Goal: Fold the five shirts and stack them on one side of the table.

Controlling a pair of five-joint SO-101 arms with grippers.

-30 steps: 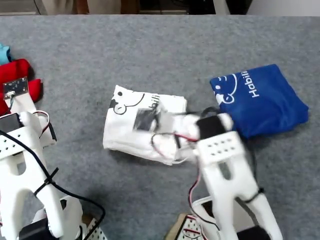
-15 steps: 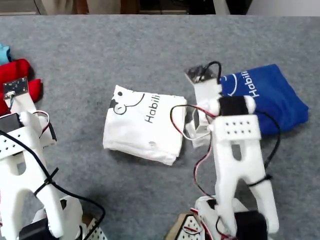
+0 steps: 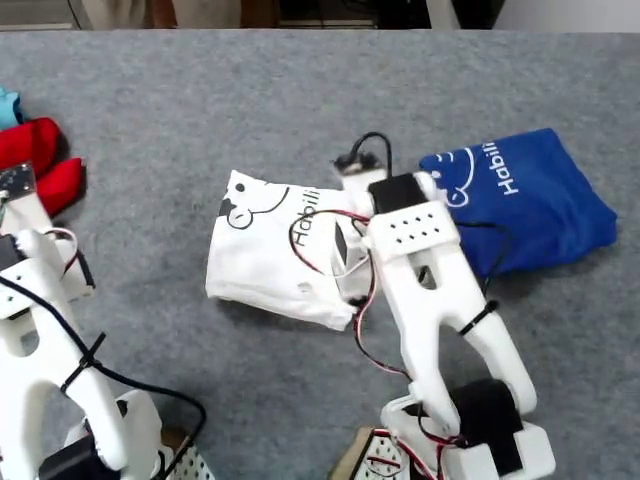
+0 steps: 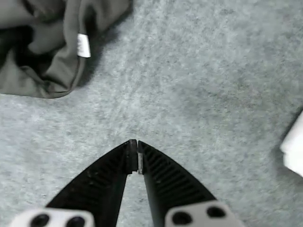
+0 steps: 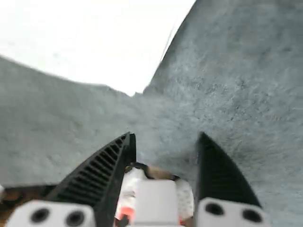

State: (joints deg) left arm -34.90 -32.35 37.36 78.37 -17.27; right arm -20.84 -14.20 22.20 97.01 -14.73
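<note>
The counter (image 3: 300,100) is covered edge to edge in grey, felt-like carpet with a fine speckled nap. Past its far edge runs a narrow strip of room (image 3: 250,12): brown wooden pieces, a dark gap and a pale patch at the right.

A folded white shirt (image 3: 275,255) lies mid-counter as a rough rectangle with black print on top. A folded blue shirt (image 3: 525,200) lies near it toward the right side, white print up. A red shirt (image 3: 40,160) sits bunched at the left edge, with a scrap of teal cloth (image 3: 6,105) just beyond it.

The right arm (image 3: 425,250) stretches from the near edge, its wrist over the gap between the white and blue shirts. In its wrist view, the right pincer (image 5: 166,137) is partly open and holds nothing, with grey carpet below it and the white shirt (image 5: 90,38) beyond.

The left arm (image 3: 40,340) stands at the near left corner. The left pincer (image 4: 134,152) is pressed together, tips meeting over bare carpet; a crumpled garment (image 4: 42,42) with a white label (image 4: 84,46) lies on the carpet beyond it.
</note>
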